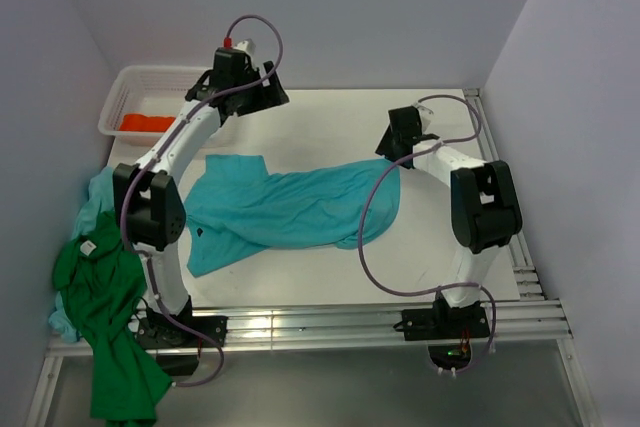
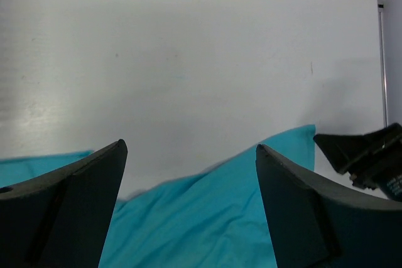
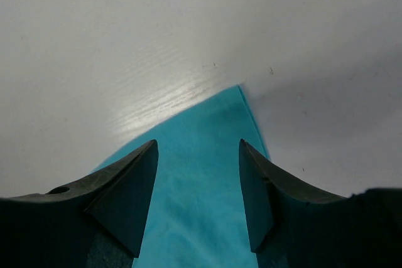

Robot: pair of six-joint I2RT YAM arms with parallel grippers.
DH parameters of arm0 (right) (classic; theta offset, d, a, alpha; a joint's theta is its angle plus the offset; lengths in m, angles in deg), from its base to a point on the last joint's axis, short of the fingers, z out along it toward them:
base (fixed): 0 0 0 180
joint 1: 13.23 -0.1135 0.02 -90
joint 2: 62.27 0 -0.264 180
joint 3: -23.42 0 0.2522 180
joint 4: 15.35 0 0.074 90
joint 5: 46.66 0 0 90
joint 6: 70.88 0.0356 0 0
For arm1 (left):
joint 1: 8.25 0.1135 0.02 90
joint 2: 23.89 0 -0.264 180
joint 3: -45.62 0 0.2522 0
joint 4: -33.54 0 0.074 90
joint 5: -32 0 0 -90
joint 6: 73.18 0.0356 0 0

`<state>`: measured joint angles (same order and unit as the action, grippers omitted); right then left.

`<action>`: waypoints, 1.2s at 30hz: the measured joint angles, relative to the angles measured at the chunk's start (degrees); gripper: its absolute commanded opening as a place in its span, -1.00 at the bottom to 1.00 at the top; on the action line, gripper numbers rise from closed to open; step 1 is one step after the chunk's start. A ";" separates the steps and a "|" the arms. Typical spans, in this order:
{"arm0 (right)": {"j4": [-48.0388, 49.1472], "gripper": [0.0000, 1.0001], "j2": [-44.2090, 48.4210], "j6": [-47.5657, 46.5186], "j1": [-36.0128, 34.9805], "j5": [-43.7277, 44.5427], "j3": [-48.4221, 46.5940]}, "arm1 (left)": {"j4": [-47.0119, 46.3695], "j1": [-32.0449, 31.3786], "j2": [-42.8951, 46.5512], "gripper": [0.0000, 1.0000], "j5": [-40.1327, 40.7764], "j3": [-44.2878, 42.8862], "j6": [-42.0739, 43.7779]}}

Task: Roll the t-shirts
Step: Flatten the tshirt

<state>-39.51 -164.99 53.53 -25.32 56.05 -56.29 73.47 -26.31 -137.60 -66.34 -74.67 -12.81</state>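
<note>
One turquoise t-shirt (image 1: 290,207) lies spread and wrinkled across the middle of the table. My right gripper (image 1: 398,142) hovers open over its far right corner; in the right wrist view that corner (image 3: 207,155) shows between the parted fingers of the gripper (image 3: 198,142). My left gripper (image 1: 268,97) is raised beyond the shirt's far edge, open and empty (image 2: 190,145), with turquoise cloth (image 2: 207,218) below it. A green t-shirt (image 1: 105,317) hangs over the near left table edge, on top of a second turquoise one (image 1: 95,202). An orange-red t-shirt (image 1: 145,123) lies in the basket.
A white mesh basket (image 1: 130,82) stands at the back left corner. Walls close in the table at the back and on both sides. Metal rails (image 1: 330,327) run along the near edge by the arm bases. The right gripper's fingers (image 2: 370,155) show in the left wrist view.
</note>
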 measured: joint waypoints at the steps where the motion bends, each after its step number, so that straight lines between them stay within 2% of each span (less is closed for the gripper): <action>1: -0.85 0.21 -1.60 0.02 0.11 0.02 -1.75 | 0.02 0.13 1.70 0.78 0.39 1.70 -0.04; 4: -2.86 0.21 -4.90 0.09 0.48 0.04 -5.40 | -0.15 0.46 6.58 0.79 2.69 7.63 -0.83; 8: -5.95 0.21 -8.41 0.44 1.46 0.02 -8.79 | -1.31 1.01 14.08 0.81 7.50 21.16 -3.10; 9: -6.54 0.18 -8.98 0.46 1.75 0.04 -9.22 | -1.25 1.31 15.63 0.81 8.37 24.13 -3.67; 12: -8.59 -0.04 -10.19 0.57 2.40 0.02 -10.32 | -1.44 2.49 19.93 0.82 11.17 32.94 -5.09; 14: -9.57 -0.07 -10.67 0.63 2.58 -0.07 -10.64 | -1.86 4.07 22.51 0.82 13.18 38.71 -6.10; 19: -10.88 -0.06 -10.80 0.66 2.60 -0.28 -10.67 | -3.43 9.14 24.28 0.82 16.68 46.45 -7.65; 24: -12.44 -0.21 -11.50 0.39 1.99 -0.24 -11.96 | -4.87 11.96 22.93 0.81 20.11 48.35 -7.93; 32: -13.22 -0.20 -12.11 0.17 -0.42 -0.33 -13.18 | -6.78 15.78 14.95 0.76 21.40 44.94 -6.95; 36: -13.25 -0.31 -12.11 -0.31 -0.61 -0.22 -13.18 | -6.82 15.91 10.62 0.72 21.68 42.82 -6.38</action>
<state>-52.75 -177.09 53.23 -25.94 55.83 -69.47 66.66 -10.40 -126.98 -44.66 -31.85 -19.19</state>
